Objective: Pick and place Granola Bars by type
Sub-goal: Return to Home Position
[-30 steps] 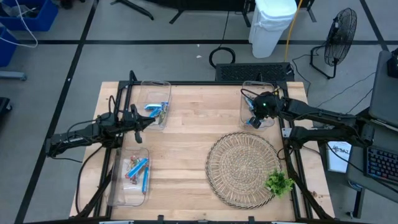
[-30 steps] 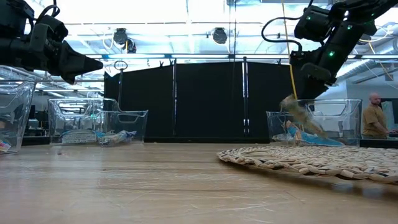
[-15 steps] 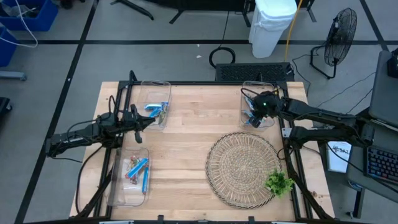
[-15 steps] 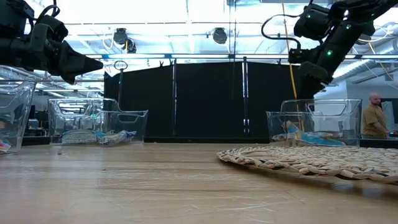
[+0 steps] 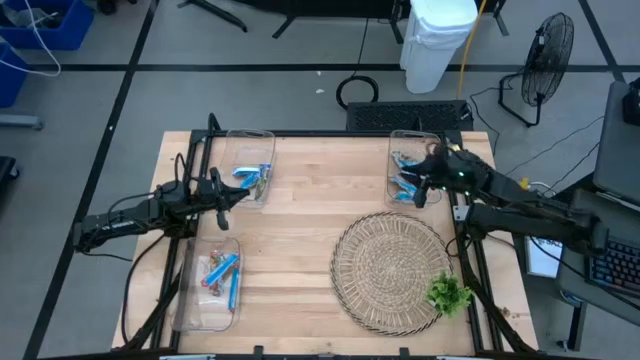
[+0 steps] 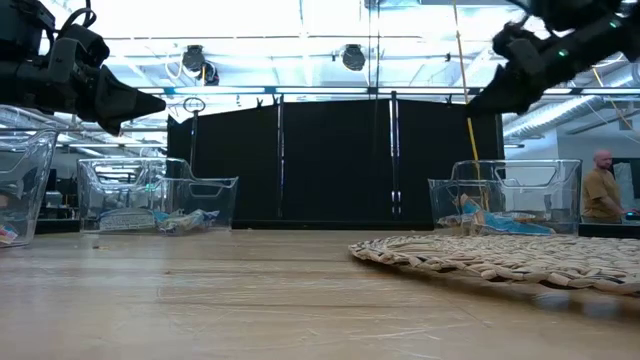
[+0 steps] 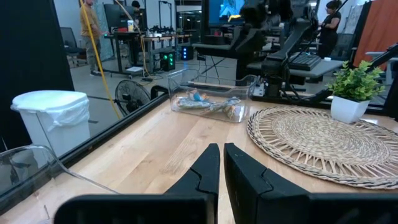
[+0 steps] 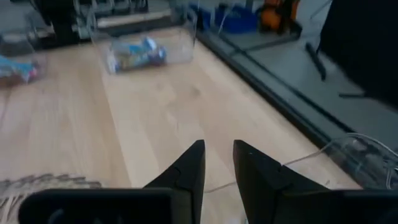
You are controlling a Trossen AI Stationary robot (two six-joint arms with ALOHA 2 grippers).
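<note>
Hovering over clear bin (image 5: 412, 133) edge, right tool (image 8: 219, 147) slightly parted, empty

Non-task stuff on my worktop (image 5: 300, 220): round woven mat (image 5: 390, 270) on the right half, small leafy plant (image 5: 449, 294) at its rim. Beyond the worktop: white trash bin (image 5: 438, 40), floor fan (image 5: 548, 50). People in the background.

Robotics lab/workshop, judging by: concrete floor (image 5: 250, 100) w/ black tape lines (image 5: 300, 68), pedestal fan (image 5: 548, 50), white trash bin (image 5: 437, 45), blue crates (image 5: 50, 22), black partition (image 6: 330, 160), desks (image 7: 143, 36) w/ keyboard (image 5: 610, 262) & screens (image 7: 231, 7) beyond wood table (image 5: 310, 210).
</note>
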